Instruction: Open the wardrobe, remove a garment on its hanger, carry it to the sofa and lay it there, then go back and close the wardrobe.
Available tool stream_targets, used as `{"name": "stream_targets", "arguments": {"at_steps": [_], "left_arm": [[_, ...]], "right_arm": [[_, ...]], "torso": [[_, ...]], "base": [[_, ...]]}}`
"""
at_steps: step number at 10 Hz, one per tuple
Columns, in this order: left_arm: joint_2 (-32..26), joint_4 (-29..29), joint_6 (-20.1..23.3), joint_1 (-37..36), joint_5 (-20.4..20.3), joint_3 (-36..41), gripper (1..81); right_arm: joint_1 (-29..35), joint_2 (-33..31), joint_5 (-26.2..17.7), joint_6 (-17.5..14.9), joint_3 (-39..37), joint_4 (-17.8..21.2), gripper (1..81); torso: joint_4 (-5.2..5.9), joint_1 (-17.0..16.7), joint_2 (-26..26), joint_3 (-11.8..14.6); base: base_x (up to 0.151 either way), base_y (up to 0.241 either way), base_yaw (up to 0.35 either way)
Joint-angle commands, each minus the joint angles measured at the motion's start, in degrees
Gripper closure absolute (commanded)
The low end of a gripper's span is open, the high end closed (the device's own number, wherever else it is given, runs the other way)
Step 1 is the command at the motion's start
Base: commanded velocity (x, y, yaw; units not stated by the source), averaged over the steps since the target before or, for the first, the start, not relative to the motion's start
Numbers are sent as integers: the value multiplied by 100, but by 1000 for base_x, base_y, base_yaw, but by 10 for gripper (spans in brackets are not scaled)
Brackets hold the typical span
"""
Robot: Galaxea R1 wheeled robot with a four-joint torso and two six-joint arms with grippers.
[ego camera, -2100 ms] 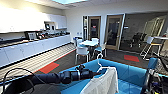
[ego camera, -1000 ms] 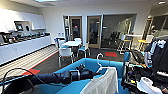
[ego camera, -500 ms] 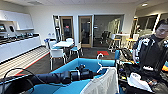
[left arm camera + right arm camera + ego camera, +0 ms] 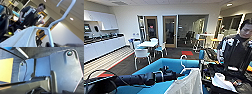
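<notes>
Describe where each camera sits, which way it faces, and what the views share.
Head: high on the robot, facing forward and down over the sofa; the left arm reaches in, carrying the hanger and garment.
Left wrist: low on that arm, tilted up at the hanger, garment and ceiling.
Right wrist: facing down at dark carpet past the robot's own plate.
Shared: head and left wrist both catch the hanger, garment and a person.

The head camera has swung right: the kitchen counter (image 4: pixel 104 48) and white chairs (image 4: pixel 142 55) now sit further left, and a person (image 4: pixel 234 50) has entered at the right edge
</notes>
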Motion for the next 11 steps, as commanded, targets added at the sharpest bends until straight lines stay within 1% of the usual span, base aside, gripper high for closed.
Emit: {"name": "stream_targets", "arguments": {"at_steps": [1, 3, 4, 11], "left_arm": [[-35, 134, 44, -901, -330, 125, 811], [-44, 134, 44, -892, -330, 90, 811], [-44, 134, 44, -892, -330, 82, 811], [-26, 125, 44, -857, -321, 73, 811]], "right_arm": [[262, 52, -256, -26, 46, 14, 10], [262, 52, -256, -26, 46, 23, 10], [253, 52, -256, -26, 46, 23, 10], [253, 52, -256, -26, 46, 23, 10]], "torso": [[0, 3, 0, 0], [0, 3, 0, 0], [0, 3, 0, 0], [0, 8, -6, 2]], "base": [[0, 0, 0], [0, 0, 0], [77, 0, 0], [116, 0, 0]]}}
